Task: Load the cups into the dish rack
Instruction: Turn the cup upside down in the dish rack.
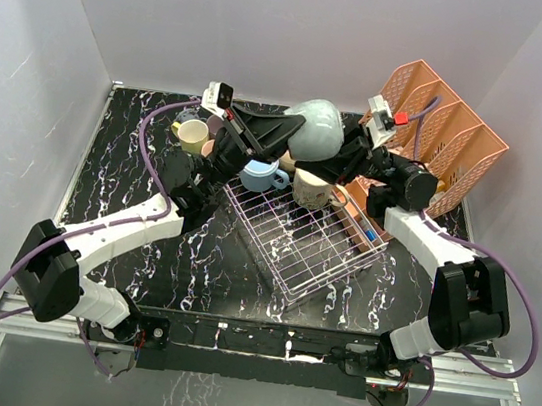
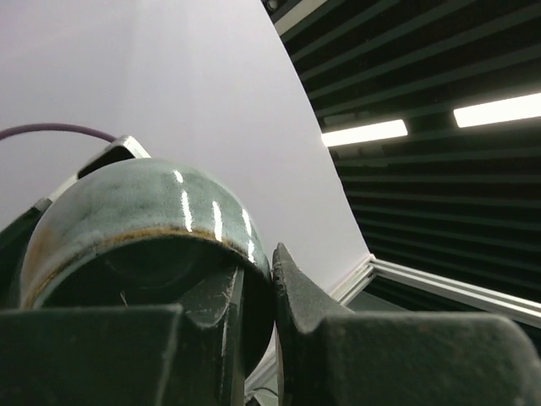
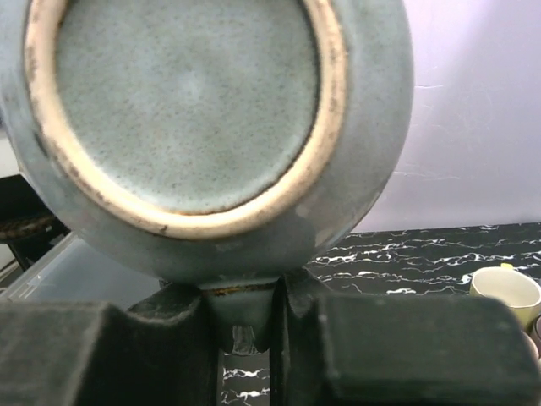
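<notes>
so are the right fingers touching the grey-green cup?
Touching. Right wrist view: the right gripper has both fingers clamped against a part of the grey-green cup, no gap.

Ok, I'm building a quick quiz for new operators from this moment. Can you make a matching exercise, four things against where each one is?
Things:
1. grey-green cup
2. pale yellow cup
3. light blue cup
4. pink organiser

Places:
a. far right of the table
b. at the far-left edge of the dish rack
c. aloft, gripped by the left gripper and right gripper
d. on the table, left of the rack

Pairs: 1-c, 2-d, 3-b, 4-a.
</notes>
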`<action>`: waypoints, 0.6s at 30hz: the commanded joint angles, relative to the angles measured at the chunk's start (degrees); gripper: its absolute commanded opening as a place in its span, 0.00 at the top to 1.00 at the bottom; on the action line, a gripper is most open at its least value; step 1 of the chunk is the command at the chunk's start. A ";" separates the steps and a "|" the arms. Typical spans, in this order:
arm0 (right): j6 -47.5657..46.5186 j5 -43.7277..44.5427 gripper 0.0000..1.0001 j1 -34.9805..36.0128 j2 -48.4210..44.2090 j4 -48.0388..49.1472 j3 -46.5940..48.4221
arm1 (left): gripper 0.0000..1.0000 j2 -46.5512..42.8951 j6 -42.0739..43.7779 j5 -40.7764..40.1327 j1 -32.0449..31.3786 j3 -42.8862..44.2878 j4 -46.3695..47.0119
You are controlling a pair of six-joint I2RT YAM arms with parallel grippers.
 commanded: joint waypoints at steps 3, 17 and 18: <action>2.02 2.48 0.92 0.01 -1.61 3.94 -0.32 | 0.90 -3.49 3.03 -1.17 -0.14 -0.83 9.27; -3.72 -2.75 0.92 -3.68 -5.14 -3.81 -3.11 | 0.30 -16.29 15.66 -5.56 -0.03 -12.96 -8.09; -5.43 -3.72 0.92 -3.94 -5.40 -6.30 -3.09 | 0.30 -17.62 17.43 -5.74 -0.05 -13.63 -10.83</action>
